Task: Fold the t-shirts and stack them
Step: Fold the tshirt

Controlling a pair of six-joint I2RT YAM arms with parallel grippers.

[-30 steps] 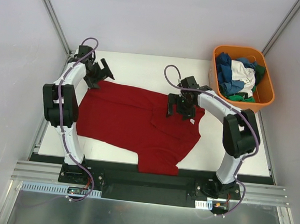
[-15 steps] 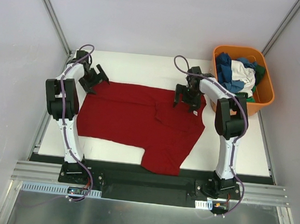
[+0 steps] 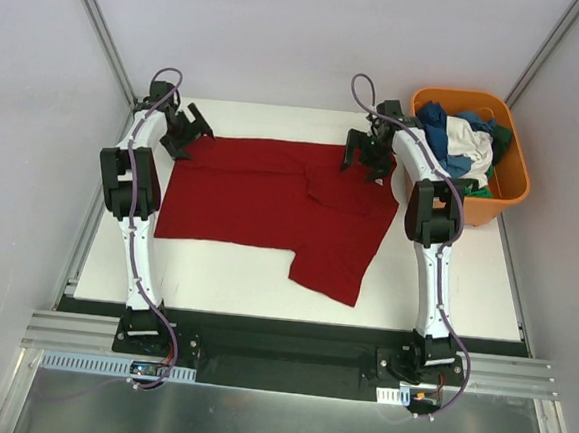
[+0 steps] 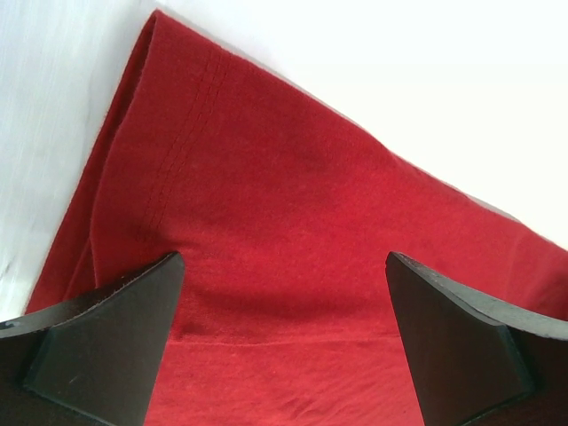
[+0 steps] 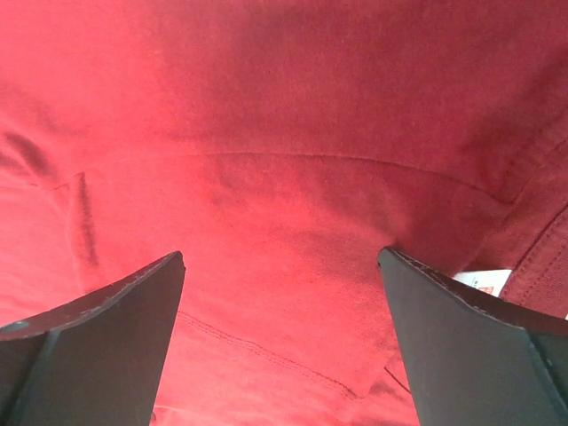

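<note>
Gaping left tool (image 3: 183, 134), right tool (image 3: 366, 161) over red t-shirt (image 3: 261, 194)

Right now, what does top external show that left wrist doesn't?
Only top external: the whole dark red t-shirt spread out, the right end effector at its far right edge, and the orange tub holding blue, white and green shirts. Only left wrist: the stitched hem line running along the shirt's corner. Both: the red shirt, the white table, and the open left end effector over the shirt's far left corner.
</note>
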